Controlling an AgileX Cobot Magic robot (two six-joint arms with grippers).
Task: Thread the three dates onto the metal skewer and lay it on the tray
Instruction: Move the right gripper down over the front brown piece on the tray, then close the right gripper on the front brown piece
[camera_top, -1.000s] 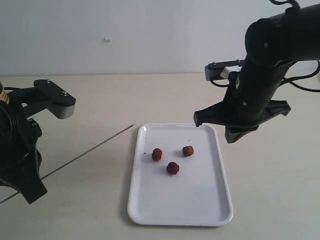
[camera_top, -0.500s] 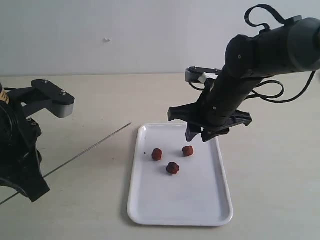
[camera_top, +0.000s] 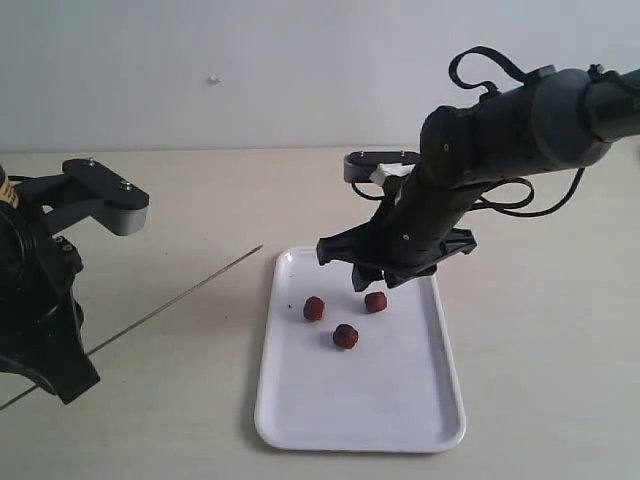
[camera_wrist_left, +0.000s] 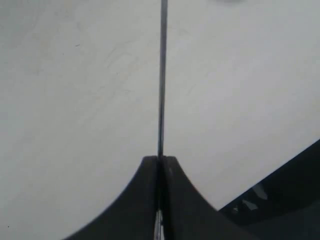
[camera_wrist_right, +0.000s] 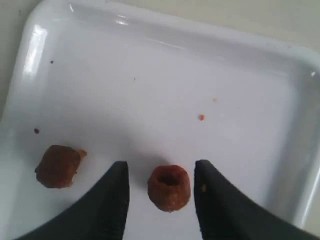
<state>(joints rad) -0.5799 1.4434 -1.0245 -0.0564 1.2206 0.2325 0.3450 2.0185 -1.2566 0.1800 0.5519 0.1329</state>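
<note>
Left wrist, left hand (camera_wrist_left: 160, 162): you have it pinched fully together on the metal skewer (camera_wrist_left: 162, 75), gripping near one end so the long free length runs straight out ahead of the fingers.
Left wrist, metal skewer: it reaches out over bare tabletop (camera_wrist_left: 75, 100). I judge you hold it this way so the free tip is offered as a spike for the fruit.
Right wrist, right hand (camera_wrist_right: 160, 170): it is about half open and empty, with one finger on each side of a date. A gap shows on both sides, so nothing is gripped yet.
Right wrist, straddled date (camera_wrist_right: 169, 187): it sits on the tray (camera_wrist_right: 150, 75) with its dimpled end facing the camera, centred between the fingers for a square pinch.
Right wrist, second date (camera_wrist_right: 57, 166): it lies on the tray outside the fingers, clear of the closing path.
Exterior, fruit: all three are loose in the tray's far half and none is on the rod. The straddled date is the one nearest the tray's right edge, and the third date (camera_top: 345, 336) lies toward the tray's middle.
Exterior, skewer tip: it stops near the tray's far left corner, apart from the fruit.
Exterior, step: I judge this is the first pick, so threading is all ahead of you.
Exterior, risk: a small round fruit could roll away if your fingers meet it off-centre.
</note>
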